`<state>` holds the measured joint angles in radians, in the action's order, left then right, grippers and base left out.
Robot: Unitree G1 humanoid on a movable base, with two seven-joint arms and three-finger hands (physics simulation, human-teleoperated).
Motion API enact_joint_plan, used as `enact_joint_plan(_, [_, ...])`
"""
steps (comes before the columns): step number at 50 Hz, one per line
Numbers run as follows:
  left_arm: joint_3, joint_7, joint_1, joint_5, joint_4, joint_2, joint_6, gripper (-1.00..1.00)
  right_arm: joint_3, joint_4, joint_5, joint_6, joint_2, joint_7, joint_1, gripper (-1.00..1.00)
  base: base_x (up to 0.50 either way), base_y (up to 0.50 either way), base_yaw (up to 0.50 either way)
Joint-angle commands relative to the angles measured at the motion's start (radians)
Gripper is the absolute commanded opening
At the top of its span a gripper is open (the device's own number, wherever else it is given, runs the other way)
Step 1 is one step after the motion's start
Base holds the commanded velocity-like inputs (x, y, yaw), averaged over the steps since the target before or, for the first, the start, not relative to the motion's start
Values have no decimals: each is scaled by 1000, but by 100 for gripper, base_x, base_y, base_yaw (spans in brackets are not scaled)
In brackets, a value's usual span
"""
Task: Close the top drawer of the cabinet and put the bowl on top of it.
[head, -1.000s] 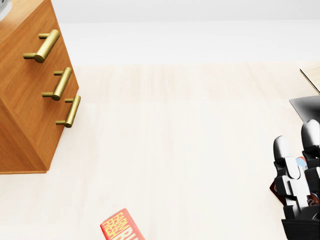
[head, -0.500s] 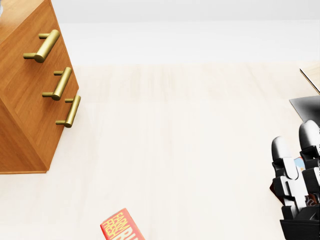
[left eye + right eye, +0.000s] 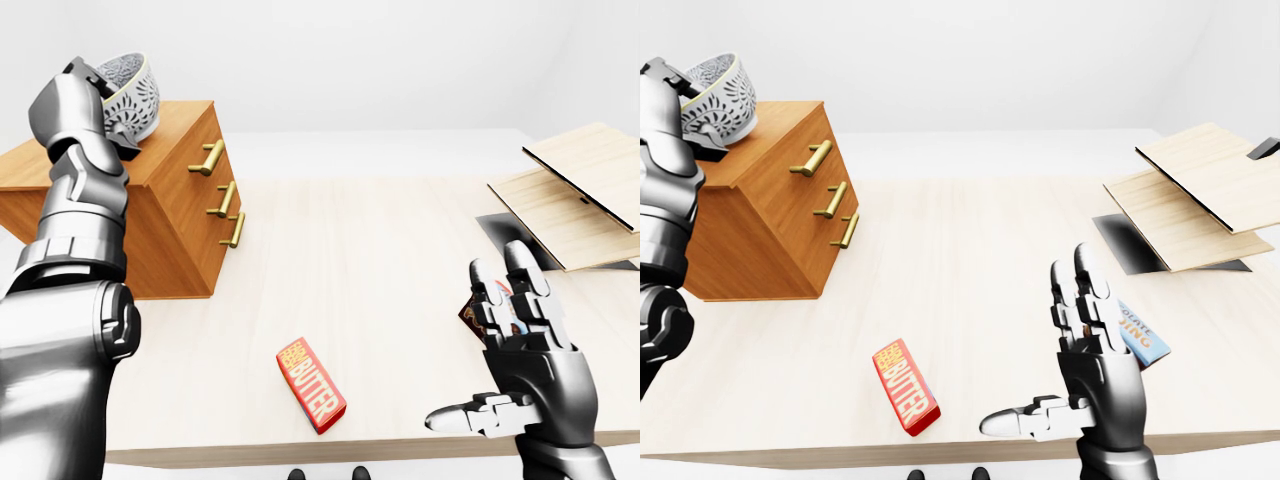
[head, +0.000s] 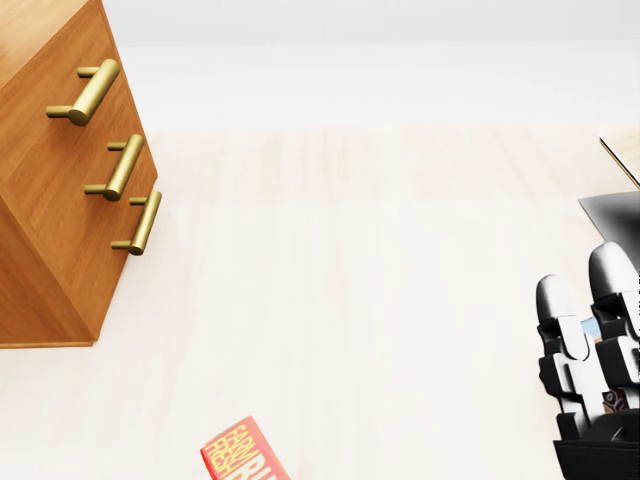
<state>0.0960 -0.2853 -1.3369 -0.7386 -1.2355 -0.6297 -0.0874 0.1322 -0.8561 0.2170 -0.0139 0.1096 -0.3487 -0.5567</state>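
The wooden cabinet [image 3: 175, 215] stands at the left of the table, its three brass-handled drawers all flush; the top handle [image 3: 208, 158] lies in line with the others. A white patterned bowl [image 3: 135, 92] sits tilted over the cabinet's top, near its far left corner. My left hand [image 3: 680, 100] is shut on the bowl's rim, with dark fingers over and under it. The arm hides part of the bowl in the left-eye view. Low on the right, my right hand [image 3: 495, 345] hovers open over the table, fingers [image 4: 565, 310] spread upward and holding nothing.
A red butter box [image 3: 312, 385] lies near the table's bottom edge. A blue and white packet [image 3: 1140, 335] lies just right of my right hand. Light wooden boards [image 3: 580, 190] rest on a dark slab [image 3: 500, 230] at the right.
In the head view, the sliver of bowl at the top left corner has slid out of sight. My right hand has sunk slightly and drifted left. The cabinet has not moved.
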Motion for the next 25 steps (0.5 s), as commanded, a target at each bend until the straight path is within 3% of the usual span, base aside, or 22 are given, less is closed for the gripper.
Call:
enact_joint_plan(1, [9, -26, 37, 29, -38, -6, 0, -100, -13, 7, -6, -10, -7, 7, -3, 100, 0, 0, 1])
enact_joint_plan(14, [10, -33, 43, 31, -45, 3, 0, -100, -13, 10, -3, -9, -14, 13, 1, 100, 0, 0, 0])
enact_joint_plan(15, [10, -34, 41, 31, -43, 2, 0, -34, -13, 12, -4, -9, -14, 14, 3, 100, 0, 0, 0])
enact_joint_plan(16, [9, -32, 39, 31, -42, 1, 0, 55, -14, 13, -5, -9, -15, 14, 4, 100, 0, 0, 0])
enact_joint_plan(17, [9, -31, 38, 31, -43, 1, 0, 100, -15, 13, -5, -9, -15, 14, 3, 100, 0, 0, 0])
enact_joint_plan(25, [9, -34, 31, 30, -40, -2, 0, 100, -14, 7, -3, -9, -15, 13, -1, 100, 0, 0, 0])
